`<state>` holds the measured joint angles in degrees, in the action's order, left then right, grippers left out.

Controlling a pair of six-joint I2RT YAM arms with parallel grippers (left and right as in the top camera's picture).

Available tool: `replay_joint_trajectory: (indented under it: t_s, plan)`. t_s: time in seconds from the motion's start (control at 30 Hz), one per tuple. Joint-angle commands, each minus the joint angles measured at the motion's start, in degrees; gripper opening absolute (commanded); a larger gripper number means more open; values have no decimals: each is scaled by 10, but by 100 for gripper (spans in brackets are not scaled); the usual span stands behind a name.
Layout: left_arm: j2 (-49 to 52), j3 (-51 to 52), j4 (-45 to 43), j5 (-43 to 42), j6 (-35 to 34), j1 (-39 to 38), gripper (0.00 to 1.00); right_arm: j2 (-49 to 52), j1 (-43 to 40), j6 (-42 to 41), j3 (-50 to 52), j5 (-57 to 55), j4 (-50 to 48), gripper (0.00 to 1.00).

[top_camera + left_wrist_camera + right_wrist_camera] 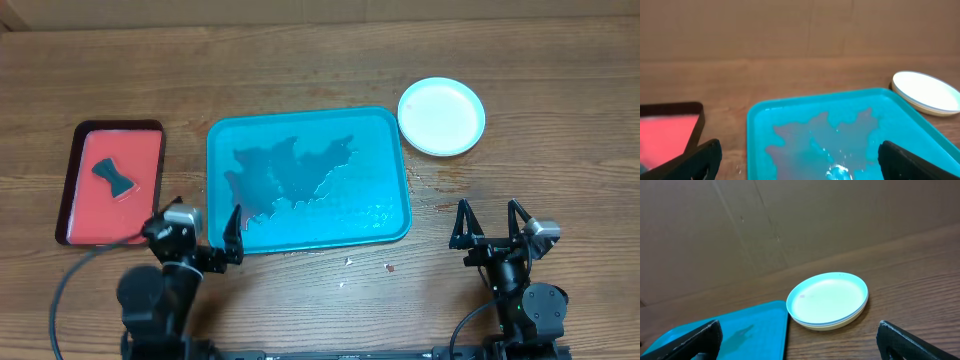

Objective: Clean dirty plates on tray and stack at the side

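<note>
Teal tray: we see the large teal-blue rectangular plastic tray [375,135] with rounded corners and a raised rim, lying flat at mid-table.
Wet film: a ragged wet film [290,180] spreads over the tray's floor, reaching toward its near edge.
Plates: the round shallow plastic plates [441,116] sit stacked off the tray, just beside its far right corner. The top one is pale mint-white, and a yellowish rim shows beneath it in our right wrist view.
Left gripper: the left gripper [203,210] hangs at the tray's near left corner, jaws spread wide with nothing between them.
Right gripper: the right gripper [489,208] is right of the tray's near right corner, jaws equally wide and empty.
Red tray: a red rectangular tray [145,160] with a dark rim lies just left of the teal tray and carries a dark bow-tie-shaped piece [114,177].
Specks: small specks [388,267] dot the wooden table [300,60] in front of the tray.
</note>
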<state>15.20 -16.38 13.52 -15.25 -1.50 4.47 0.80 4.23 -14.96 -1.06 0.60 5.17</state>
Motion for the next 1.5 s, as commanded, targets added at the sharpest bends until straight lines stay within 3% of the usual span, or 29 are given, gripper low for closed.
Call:
replay_joint_trajectory:
  t_s: [0.0,0.23,0.43,0.7,0.9,1.47]
  plan:
    - [-50,44,-31,-13,-4,0,100,-6,3,2,6,-5,-3,100]
    - [-98,108,-113,9,-9,-1,100,-6,3,2,6,-5,-3,100]
    - [-137,154,-140,138,-120,-1,100,-6,3,2,6,-5,-3,100]
    - [-150,161,-89,157,-114,-4,100,-6,3,2,6,-5,-3,100]
    - [-150,161,-90,154,-71,-17,100,-6,3,2,6,-5,-3,100]
    - [-150,161,-91,155,-71,-23,100,-6,3,2,6,-5,-3,100]
